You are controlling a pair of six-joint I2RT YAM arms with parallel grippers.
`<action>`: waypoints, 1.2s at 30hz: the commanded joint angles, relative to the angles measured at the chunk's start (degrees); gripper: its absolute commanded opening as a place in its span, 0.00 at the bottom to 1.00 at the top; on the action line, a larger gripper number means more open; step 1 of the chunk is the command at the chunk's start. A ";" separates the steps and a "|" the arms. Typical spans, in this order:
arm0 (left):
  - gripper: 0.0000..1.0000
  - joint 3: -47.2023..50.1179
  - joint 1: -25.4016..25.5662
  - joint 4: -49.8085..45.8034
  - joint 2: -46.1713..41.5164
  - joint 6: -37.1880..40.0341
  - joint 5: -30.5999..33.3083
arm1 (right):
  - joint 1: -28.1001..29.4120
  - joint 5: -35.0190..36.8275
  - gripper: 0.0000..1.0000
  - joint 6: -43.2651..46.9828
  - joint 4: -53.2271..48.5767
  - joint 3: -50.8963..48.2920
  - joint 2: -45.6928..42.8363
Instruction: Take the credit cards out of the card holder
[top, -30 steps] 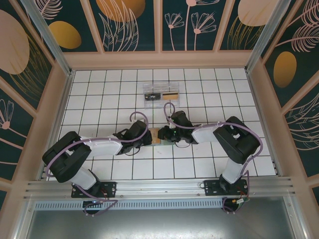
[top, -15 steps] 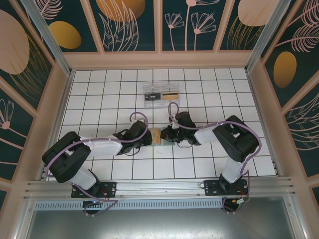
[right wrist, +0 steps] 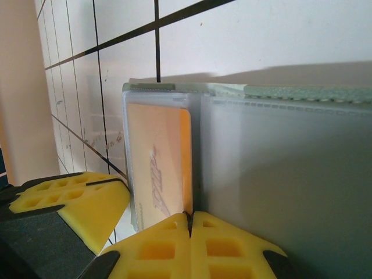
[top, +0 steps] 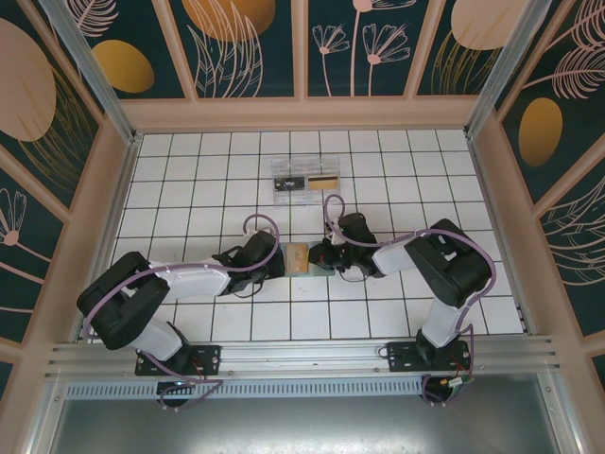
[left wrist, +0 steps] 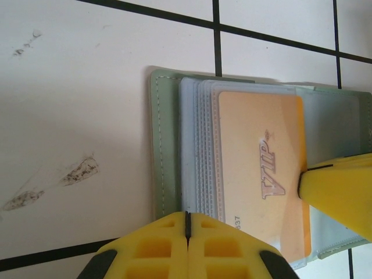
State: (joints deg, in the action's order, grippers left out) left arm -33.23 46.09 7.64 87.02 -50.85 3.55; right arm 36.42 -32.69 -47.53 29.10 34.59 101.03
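Pressed together, my left hand [left wrist: 186,217] sits on the card holder [left wrist: 165,145]; my right hand [right wrist: 190,217], pressed together too, touches the orange card [right wrist: 157,163].

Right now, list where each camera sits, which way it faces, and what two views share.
Top external: above and behind the arms, looking down on the tiled table; both arms, left gripper and right gripper meeting at the card holder.
Left wrist: on the left arm, looking down onto the holder and orange VIP card; own shut fingers at bottom.
Right wrist: on the right arm, looking low across the holder; own shut fingers at bottom.
Both wrist views share the VIP card.
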 commanded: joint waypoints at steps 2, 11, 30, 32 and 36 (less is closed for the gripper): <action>0.00 -0.83 0.13 -1.78 -1.46 0.73 0.73 | -0.44 1.31 0.00 -0.05 -1.50 -1.19 0.43; 0.01 -2.19 0.15 1.20 -1.07 2.47 -1.62 | -0.30 0.79 0.00 0.03 -1.83 -0.49 1.06; 0.00 -2.10 0.02 -4.45 4.12 -0.56 2.31 | -2.88 1.57 0.00 1.09 -5.80 -1.40 1.63; 0.00 -2.19 0.01 -4.78 4.33 -0.62 2.47 | -3.40 1.44 0.00 1.23 -5.86 -1.84 1.22; 0.00 -2.19 -0.01 -4.74 4.65 -0.75 2.47 | -4.23 1.40 0.00 1.50 -5.90 -2.84 0.35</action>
State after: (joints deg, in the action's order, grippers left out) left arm -35.44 46.11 7.73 90.02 -51.07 4.03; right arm 33.78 -34.87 -47.27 28.29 34.15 101.14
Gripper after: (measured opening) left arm 0.060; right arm 0.055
